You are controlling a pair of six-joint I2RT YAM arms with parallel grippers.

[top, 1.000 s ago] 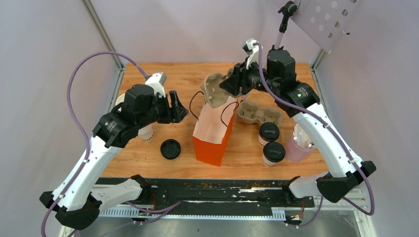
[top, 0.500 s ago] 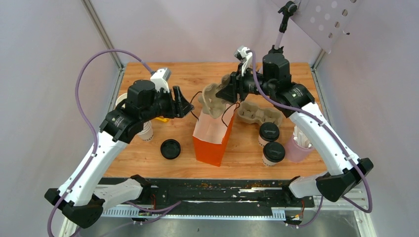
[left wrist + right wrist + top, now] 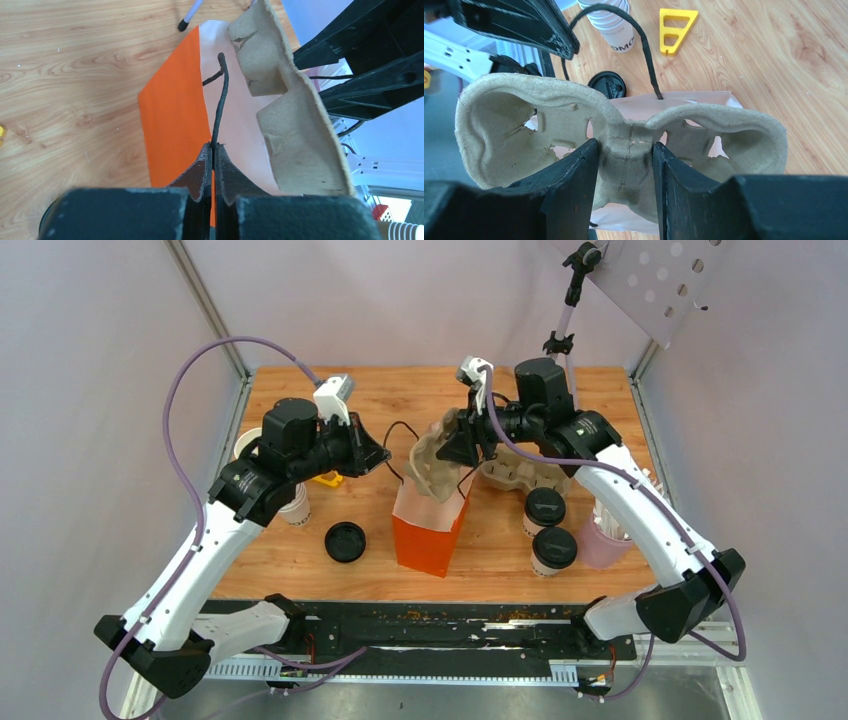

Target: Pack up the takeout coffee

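Now the carrier (image 3: 499,115), gripped at its waist by the right pincer (image 3: 625,146), hangs over the bag (image 3: 425,535) mouth, long axis roughly along it. The left pincer (image 3: 214,152) is closed on a handle (image 3: 220,95). Both coffees (image 3: 545,506) stand right of the bag, nearer the right arm.

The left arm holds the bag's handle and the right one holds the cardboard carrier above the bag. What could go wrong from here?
First, the left end effector pinches only the thin black handle, so a pull could tilt the orange bag. Second, the carrier in the right end effector looks about as wide as the bag's mouth and may catch on its rim.
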